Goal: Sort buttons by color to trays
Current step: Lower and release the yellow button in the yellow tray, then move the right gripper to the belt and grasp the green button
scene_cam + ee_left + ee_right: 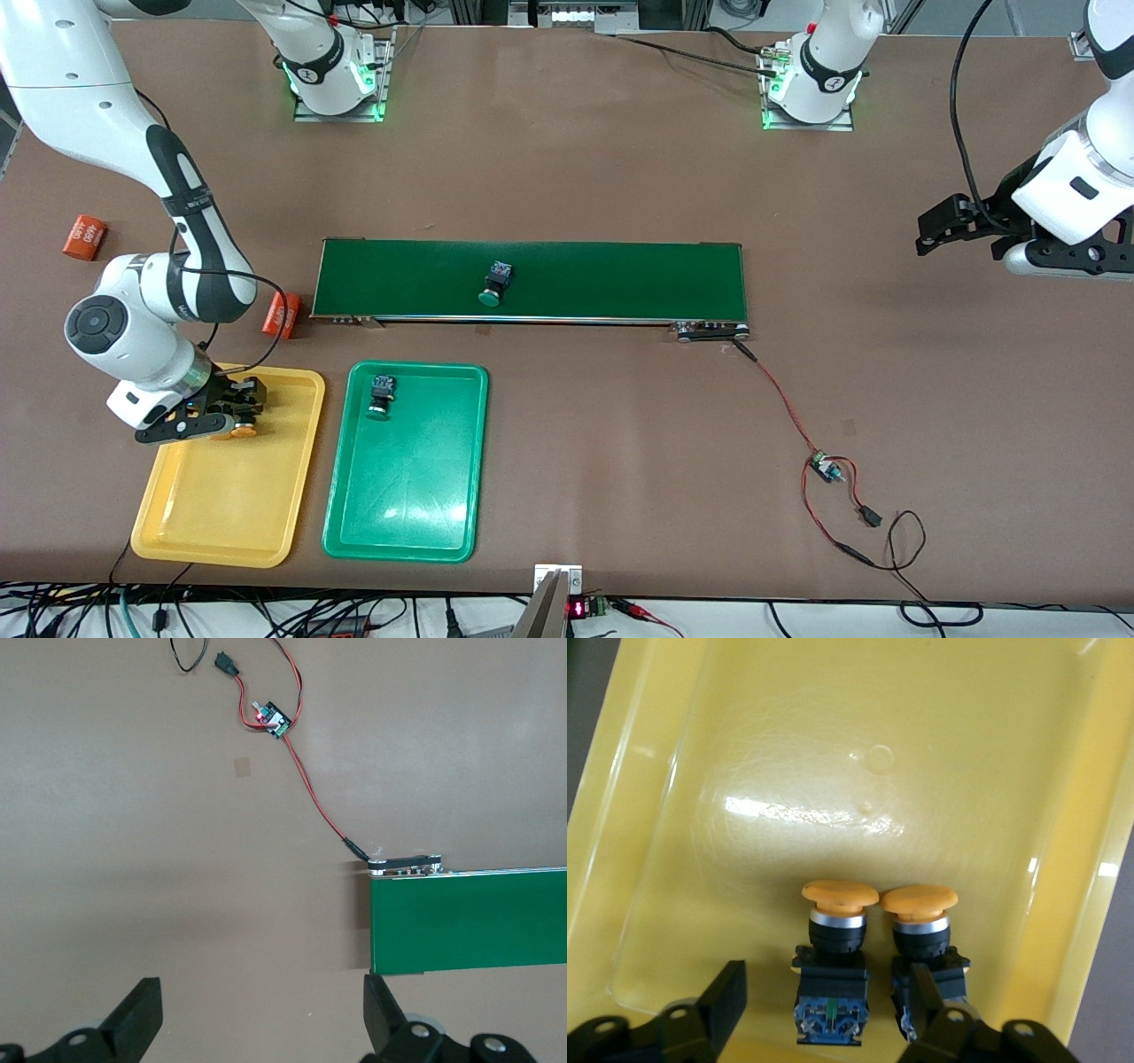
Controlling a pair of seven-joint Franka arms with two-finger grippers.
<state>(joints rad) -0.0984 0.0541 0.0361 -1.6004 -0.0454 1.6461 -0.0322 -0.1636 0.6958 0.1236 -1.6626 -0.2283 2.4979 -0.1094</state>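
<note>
My right gripper (237, 406) (828, 985) is low over the yellow tray (230, 496) (833, 744), at the end nearer the conveyor. It is open, with one yellow button (833, 943) lying between the jaws, clear of one finger. A second yellow button (921, 921) lies right beside the first, partly under the other finger. One green button (381, 396) lies in the green tray (407, 496). Another green button (494, 283) lies on the conveyor belt (576, 279). My left gripper (928, 232) (261, 1014) waits open and empty above bare table past the conveyor's end (469, 921).
Two orange cylinders lie at the right arm's end, one far out (84, 237) and one by the conveyor's corner (282, 316). A small controller board (824, 465) (273, 719) with red and black wires lies nearer the front camera than the conveyor's motor end.
</note>
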